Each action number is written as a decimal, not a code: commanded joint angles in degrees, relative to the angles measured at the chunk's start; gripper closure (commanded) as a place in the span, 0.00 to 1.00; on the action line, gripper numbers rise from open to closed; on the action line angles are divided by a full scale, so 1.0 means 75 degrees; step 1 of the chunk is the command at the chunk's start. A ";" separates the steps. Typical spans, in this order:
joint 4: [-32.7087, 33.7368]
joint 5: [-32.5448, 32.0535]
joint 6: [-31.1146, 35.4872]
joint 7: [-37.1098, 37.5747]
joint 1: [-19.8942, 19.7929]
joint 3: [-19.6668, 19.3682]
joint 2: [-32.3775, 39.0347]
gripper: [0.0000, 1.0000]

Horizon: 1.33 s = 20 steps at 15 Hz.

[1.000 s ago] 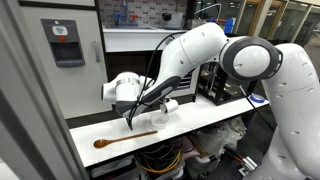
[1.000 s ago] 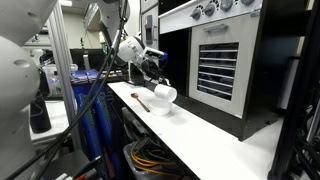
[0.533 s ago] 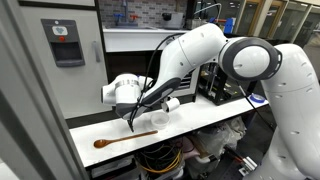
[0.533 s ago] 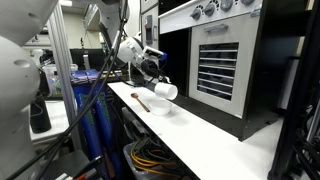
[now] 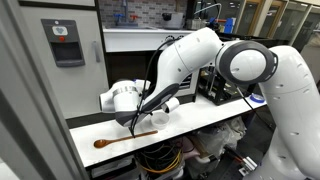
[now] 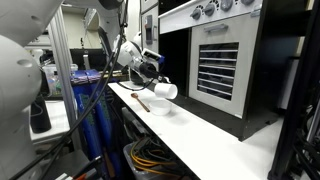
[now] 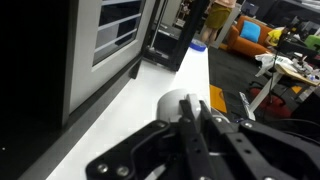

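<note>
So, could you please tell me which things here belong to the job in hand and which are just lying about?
In the job:
- white cup, held above the counter
- tool, shut on the cup

Lying about:
- wooden spoon, flat on the counter
- oven behind the counter

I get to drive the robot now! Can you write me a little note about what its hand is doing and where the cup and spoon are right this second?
Gripper: shut, and it seems to pinch the white cup by its edge.
White cup: tipped on its side, held well above the white table.
Wooden spoon: lying flat on the table near the gripper, apart from the cup.
Done: the cup is gripped and looks raised off the table.
Left: the cup is not yet set down anywhere, and the spoon is untouched.
</note>
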 commanded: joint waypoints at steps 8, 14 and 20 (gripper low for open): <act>0.0177 -0.0704 -0.0378 -0.0503 0.0131 0.0080 0.0284 0.98; 0.0186 -0.0935 -0.0442 -0.0573 0.0162 0.0098 0.0392 0.98; 0.0194 -0.1048 -0.0509 -0.0679 0.0186 0.0141 0.0406 0.98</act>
